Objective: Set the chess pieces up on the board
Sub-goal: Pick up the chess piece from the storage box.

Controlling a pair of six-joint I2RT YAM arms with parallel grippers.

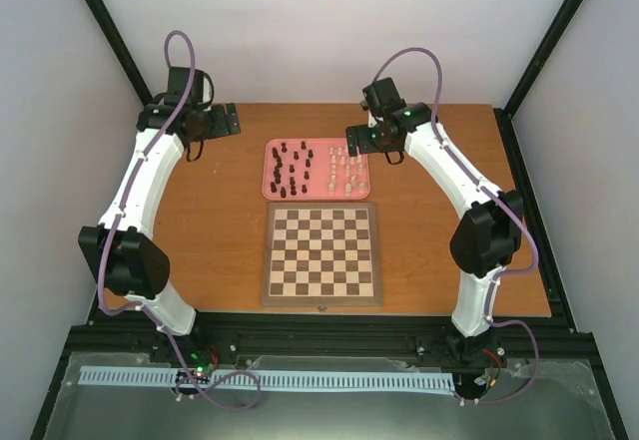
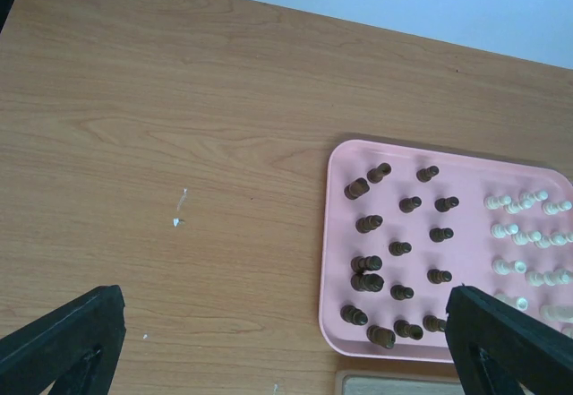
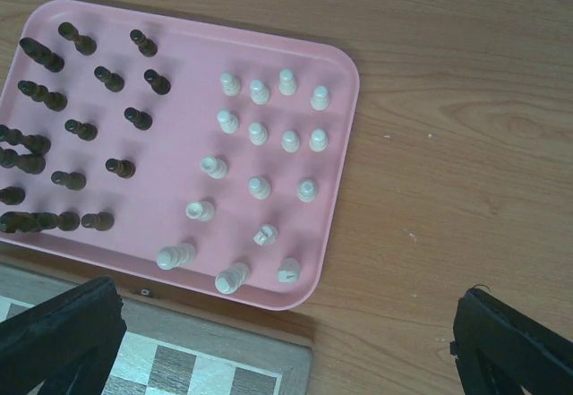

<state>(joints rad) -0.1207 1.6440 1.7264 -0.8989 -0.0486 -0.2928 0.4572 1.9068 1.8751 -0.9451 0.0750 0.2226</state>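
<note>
The board (image 1: 321, 253) lies in the middle of the table with nothing on its squares. All the chess pieces stand on a pink tray (image 1: 316, 193) just behind it, dark brown ones (image 1: 291, 169) on the left half and cream-white ones (image 1: 344, 166) on the right half. My left gripper (image 1: 215, 121) hovers open over bare table left of the tray, and the dark pieces (image 2: 398, 248) show at the right of its wrist view. My right gripper (image 1: 361, 146) hangs open above the tray's right edge, with the white pieces (image 3: 260, 186) below and to the left. Neither gripper holds anything.
The tray (image 3: 179, 126) nearly touches the board's far edge (image 3: 179, 359). Bare wooden table (image 2: 179, 144) stretches left of the tray and also right of it (image 3: 448, 144). A black frame runs around the table's edges (image 1: 519, 181).
</note>
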